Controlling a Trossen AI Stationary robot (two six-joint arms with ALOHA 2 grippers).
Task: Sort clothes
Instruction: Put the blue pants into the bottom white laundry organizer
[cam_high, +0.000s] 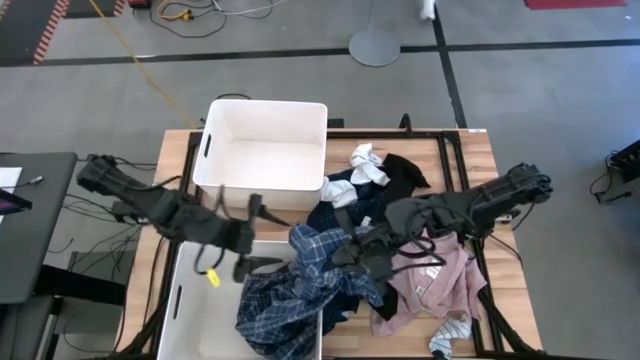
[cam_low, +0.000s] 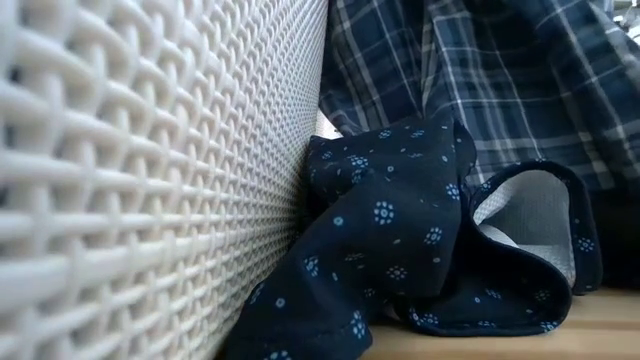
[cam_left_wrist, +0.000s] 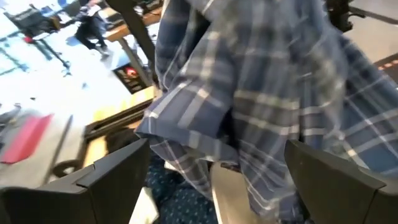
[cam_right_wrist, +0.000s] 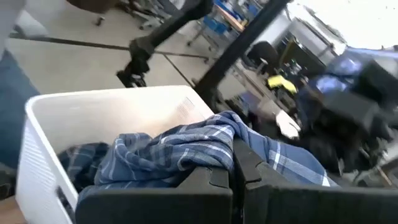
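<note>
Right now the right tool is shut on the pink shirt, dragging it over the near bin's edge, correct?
Not quite: the right tool is shut on the blue-white plaid shirt, not the pink shirt, which lies on the table. The high view shows it; the plaid does drape over the near bin's edge.

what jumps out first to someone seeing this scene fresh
The blue-white plaid shirt catches the eye first: it is draped over the edge of the near white bin, pinched in the right gripper with its jaws shut. The left gripper hangs open beside it over that bin. Behind, a second white bin stands, with the pale pink shirt on the table's right.
</note>
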